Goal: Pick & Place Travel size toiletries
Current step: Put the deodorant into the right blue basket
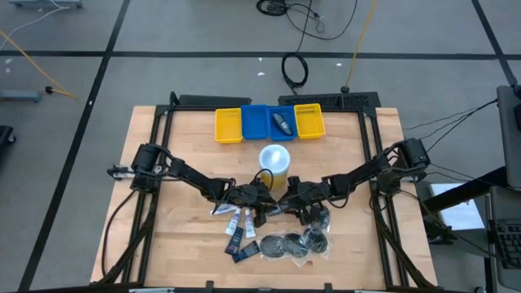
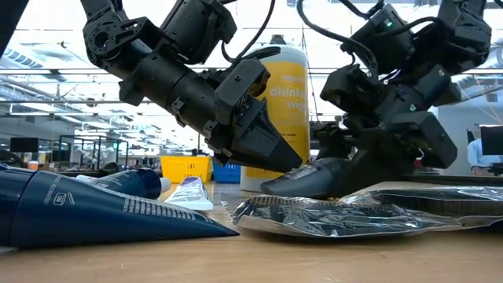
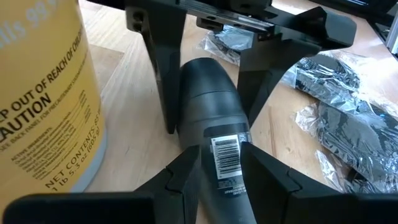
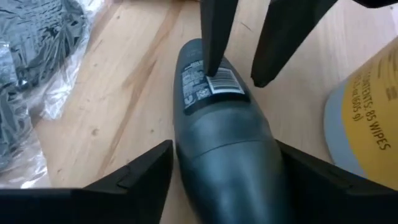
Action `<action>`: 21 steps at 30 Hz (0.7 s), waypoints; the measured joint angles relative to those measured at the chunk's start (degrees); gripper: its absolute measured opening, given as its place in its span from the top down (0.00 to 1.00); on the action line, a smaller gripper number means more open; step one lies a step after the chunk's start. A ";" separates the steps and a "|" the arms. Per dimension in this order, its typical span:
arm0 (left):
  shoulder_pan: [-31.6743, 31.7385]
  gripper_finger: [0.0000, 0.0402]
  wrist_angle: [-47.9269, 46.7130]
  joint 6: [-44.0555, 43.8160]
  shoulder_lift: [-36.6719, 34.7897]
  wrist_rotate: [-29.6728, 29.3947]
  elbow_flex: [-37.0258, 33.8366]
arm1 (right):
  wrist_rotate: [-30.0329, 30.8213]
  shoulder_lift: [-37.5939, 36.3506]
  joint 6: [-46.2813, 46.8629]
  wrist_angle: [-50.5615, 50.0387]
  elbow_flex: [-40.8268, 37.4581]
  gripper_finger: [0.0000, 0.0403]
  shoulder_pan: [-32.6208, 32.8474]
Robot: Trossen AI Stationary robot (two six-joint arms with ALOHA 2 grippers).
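Wooden table [image 1: 175, 244] with wide bare boards on both sides; crowded only in the middle and near the front edge. Left gripper [image 1: 262, 208] and right gripper [image 1: 291, 203] meeting tip to tip over one dark bottle [image 3: 214, 134] lying flat, just in front of the yellow canister [image 1: 274, 160]. Left fingers [image 3: 268, 168] pressed on the barcode end; right fingers [image 4: 140, 174] spread around the round end (contact not clear). Small tubes [image 1: 237, 228] to the left, foil packets [image 1: 297, 242] to the right. Yellow and blue bins [image 1: 269, 122] along the back edge, one dark item inside a blue one.
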 joint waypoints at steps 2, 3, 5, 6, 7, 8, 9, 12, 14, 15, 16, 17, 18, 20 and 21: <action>0.01 0.72 0.00 0.00 0.00 0.00 0.00 | -0.96 0.00 0.08 0.02 0.00 0.47 -0.02; 0.00 0.72 0.00 0.00 0.00 0.02 0.00 | -0.98 -0.02 0.07 0.02 0.00 0.51 -0.02; 0.00 0.72 0.02 0.06 0.00 0.02 0.00 | -1.05 -0.02 0.09 -0.07 0.00 0.51 -0.02; 0.00 0.72 0.00 0.37 0.00 0.02 0.00 | -1.11 -0.02 0.11 -0.11 0.00 0.51 -0.02; 0.00 0.72 0.00 0.75 0.00 0.01 0.00 | -1.33 -0.02 0.34 -0.13 0.00 0.51 -0.01; 0.00 0.72 0.00 1.09 0.00 0.02 -0.01 | -1.93 -0.02 0.78 -0.15 0.00 0.51 -0.02; 0.00 0.72 0.00 1.27 0.00 0.02 0.00 | -2.37 -0.02 1.02 -0.15 0.00 0.51 -0.02; 0.00 0.72 -0.09 1.42 0.00 0.00 0.00 | -2.50 -0.94 1.38 -1.30 0.00 0.51 0.01; 0.00 0.72 -0.07 1.47 0.00 -0.02 0.00 | -2.53 -2.00 1.41 -2.46 -0.02 0.51 0.09; 0.00 0.72 -0.03 1.49 -0.11 -0.04 0.00 | -2.53 -2.85 1.42 -3.50 -0.02 0.51 0.16; 0.00 0.72 0.12 1.49 -0.18 -0.04 0.00 | -2.53 -3.83 1.43 -4.53 -0.04 0.51 0.20; 0.00 0.72 0.27 1.49 -0.22 -0.04 0.00 | -2.53 -4.95 1.71 -5.83 -0.04 0.51 0.26; 0.00 0.72 0.30 1.49 -0.33 -0.09 0.00 | -2.49 -6.10 2.03 -7.30 -0.04 0.51 0.28; 0.00 0.72 0.20 1.51 -0.46 -0.09 0.00 | -2.47 -8.74 2.82 -10.90 -0.04 0.51 0.28; 0.02 0.72 0.24 1.57 -0.46 -0.11 0.00 | -2.47 -10.06 3.34 -12.47 -0.04 0.51 0.28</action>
